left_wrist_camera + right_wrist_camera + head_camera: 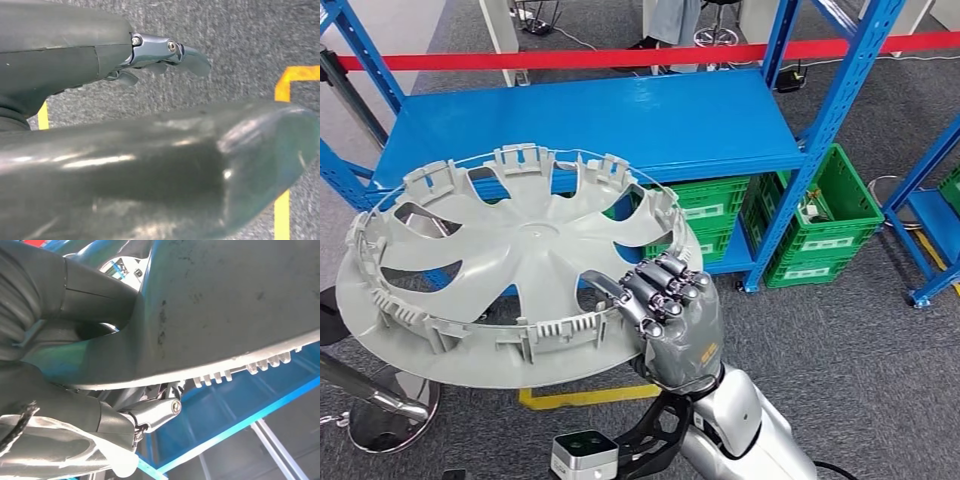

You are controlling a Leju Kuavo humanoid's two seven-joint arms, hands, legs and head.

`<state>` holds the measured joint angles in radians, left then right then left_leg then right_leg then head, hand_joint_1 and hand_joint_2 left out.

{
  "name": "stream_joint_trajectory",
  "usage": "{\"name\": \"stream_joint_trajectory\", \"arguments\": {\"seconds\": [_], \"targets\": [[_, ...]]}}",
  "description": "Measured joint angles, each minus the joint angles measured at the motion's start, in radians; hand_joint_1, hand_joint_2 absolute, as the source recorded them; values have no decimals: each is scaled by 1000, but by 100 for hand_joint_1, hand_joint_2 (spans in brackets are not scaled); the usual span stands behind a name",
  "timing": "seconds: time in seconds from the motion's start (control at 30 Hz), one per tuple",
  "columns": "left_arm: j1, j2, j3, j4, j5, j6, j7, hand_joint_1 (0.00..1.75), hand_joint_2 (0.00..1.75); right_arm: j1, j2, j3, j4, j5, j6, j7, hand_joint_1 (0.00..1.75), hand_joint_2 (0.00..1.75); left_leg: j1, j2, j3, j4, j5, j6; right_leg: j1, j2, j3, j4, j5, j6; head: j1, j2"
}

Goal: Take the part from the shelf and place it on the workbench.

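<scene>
Gripping grey wheel cover, right hand

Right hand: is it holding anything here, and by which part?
Yes. The right hand grips the grey wheel cover at its near rim, fingers curled over the ribbed edge. The left hand holds nothing.

Green crates sit low at the right on grey carpet; red barrier tape crosses far behind; yellow floor tape lies near.
</scene>
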<state>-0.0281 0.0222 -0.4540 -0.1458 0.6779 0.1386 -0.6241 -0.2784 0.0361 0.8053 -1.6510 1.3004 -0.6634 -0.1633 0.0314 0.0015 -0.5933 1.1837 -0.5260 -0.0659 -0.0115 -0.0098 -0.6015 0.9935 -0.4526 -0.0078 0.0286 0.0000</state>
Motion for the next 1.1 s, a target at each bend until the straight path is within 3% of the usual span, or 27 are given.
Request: {"name": "stream_joint_trajectory", "arguments": {"seconds": [0.03, 0.1, 0.2, 0.23, 0.3, 0.33, 0.37, 0.4, 0.43, 0.47, 0.5, 0.53, 0.6, 0.63, 0.67, 0.7, 0.73, 0.77, 0.8, 0.87, 0.9, 0.93, 1.0, 1.1], "targets": [[-1, 0, 0, 0, 0, 0, 0, 0, 0, 0, 1, 0, 0, 0, 0, 0, 175, 175, 3, -3, 43, -65, 5, -7, -3, 1, -19, 15, 4, 7, -2, 0], [-4, -1, 0, 0, 0, 0, 0, 0, 0, 0, 3, 0, 0, 0, 0, 1, 175, 175, 4, -8, 93, -152, -15, 2, -3, 4, -43, 35, 15, 22, -4, 0], [-5, 0, 0, 1, 0, 0, 2, 0, 0, 0, 5, 1, 0, 0, 0, 2, 175, 175, -2, -6, 81, -165, -9, 41, -5, 5, -55, 35, 30, 47, -4, 0], [-5, -1, 0, 1, 0, 0, 2, 0, 0, 0, 5, 2, 1, 1, 0, 1, 175, 175, -3, -3, 71, -165, 2, 54, -6, 6, -63, 45, 10, 52, -3, 0], [-6, 0, 0, 1, 1, 0, 4, 0, 0, 0, 5, 4, 2, 1, 0, 1, 175, 175, -5, 2, 44, -166, 26, 74, -8, 6, -88, 125, -86, 57, 0, 0], [-6, 0, 0, 1, 2, 0, 5, 0, 0, 0, 5, 5, 3, 1, 0, 1, 175, 175, -8, 3, 27, -166, 39, 79, -8, 7, -101, 189, -139, 57, 2, 0], [-6, 0, 0, 1, 3, 1, 5, 0, 0, 0, 5, 5, 3, 1, 0, 2, 175, 175, -11, 4, 10, -165, 51, 82, -8, 7, -109, 254, -174, 57, 3, 0], [-6, 0, 0, 1, 4, 1, 7, 0, 0, 0, 5, 5, 4, 0, 0, 3, 175, 175, -15, 5, -6, -165, 64, 83, -7, 7, -108, 301, -183, 55, 3, 0], [-6, 0, 0, 1, 5, 1, 8, 0, 0, 0, 5, 5, 5, 0, 0, 3, 175, 175, -18, 6, -23, -164, 77, 84, -7, 7, -96, 322, -167, 52, 3, 0], [-6, 0, 0, 1, 7, 2, 10, 0, 0, 0, 5, 5, 6, 0, 0, 4, 175, 175, -21, 7, -39, -164, 89, 83, -5, 7, -67, 310, -137, 47, 2, 0], [-6, 0, 0, 1, 9, 2, 11, 0, 0, 0, 5, 5, 6, 0, 0, 5, 175, 175, -23, 7, -53, -163, 102, 82, -1, 7, -21, 266, -109, 39, 2, 0], [-7, 0, 0, 1, 11, 2, 13, 0, 0, 0, 5, 5, 6, 0, 0, 5, 175, 175, -25, 7, -63, -163, 113, 80, 4, 7, 40, 194, -98, 29, 2, 0], [-6, -2, -1, 1, 13, 2, 14, 0, 0, -3, 7, 5, 6, 0, 0, 6, 175, 175, -28, 6, -74, -164, 136, 73, 13, 7, 159, 29, -124, 14, 2, 0], [-6, -2, -1, 1, 14, 2, 14, 0, 0, -5, 8, 5, 6, 0, 0, 6, 175, 175, -27, 6, -78, -168, 149, 68, 17, 7, 190, -23, -138, 10, 2, 0], [-6, -2, -1, 1, 14, 2, 14, 0, 0, -6, 9, 5, 6, 0, 0, 6, 175, 175, -26, 6, -81, -175, 164, 62, 19, 7, 197, -51, -140, 8, 2, 0], [-6, -1, -2, 2, 15, 3, 14, 0, 0, -7, 9, 5, 6, 0, 0, 6, 175, 175, -24, 6, -85, -180, 171, 56, 18, 6, 187, -56, -131, 6, 2, 0], [-4, 0, -2, 2, 16, 3, 15, 0, 0, -7, 10, 5, 7, -1, 0, 7, 175, 175, -22, 5, -90, -178, 158, 50, 17, 5, 176, -57, -117, 0, 1, 0], [-2, 0, -3, 3, 17, 3, 15, 0, 0, -6, 10, 5, 9, -1, 0, 7, 175, 175, -22, 4, -97, -158, 123, 45, 15, 3, 165, -58, -104, -8, -1, 0], [1, 0, -5, 4, 18, 3, 15, 0, 0, -5, 10, 5, 10, -2, 0, 8, 175, 175, -20, 3, -105, -118, 68, 42, 13, 1, 154, -58, -91, -14, -2, 0], [3, 0, -8, 4, 22, 4, 15, 0, 0, -3, 10, 5, 13, -3, 0, 10, 175, 175, -19, 3, -122, 8, -34, 36, 15, 0, 126, -49, -68, -21, -5, 0], [2, 1, -9, 4, 23, 5, 15, 0, 0, -3, 10, 5, 14, -4, 0, 11, 175, 175, -19, 3, -124, 67, -49, 33, 16, 0, 107, -41, -57, -20, -5, 0], [1, 1, -11, 4, 24, 5, 15, 0, 0, -2, 10, 5, 16, -5, 0, 12, 175, 175, -19, 3, -117, 103, -38, 32, 17, -1, 83, -30, -47, -20, -5, 0], [0, 2, -13, 4, 25, 6, 15, 0, 0, -1, 10, 5, 17, -7, 0, 14, 175, 175, -19, 3, -93, 117, 8, 30, 16, -2, 49, -13, -34, -18, -5, 0], [0, 2, -14, 4, 25, 6, 15, 0, 0, -1, 10, 5, 18, -7, 0, 14, 175, 175, -19, 3, -81, 108, 24, 30, 16, -2, 39, -8, -32, -17, -5, 0]]}}
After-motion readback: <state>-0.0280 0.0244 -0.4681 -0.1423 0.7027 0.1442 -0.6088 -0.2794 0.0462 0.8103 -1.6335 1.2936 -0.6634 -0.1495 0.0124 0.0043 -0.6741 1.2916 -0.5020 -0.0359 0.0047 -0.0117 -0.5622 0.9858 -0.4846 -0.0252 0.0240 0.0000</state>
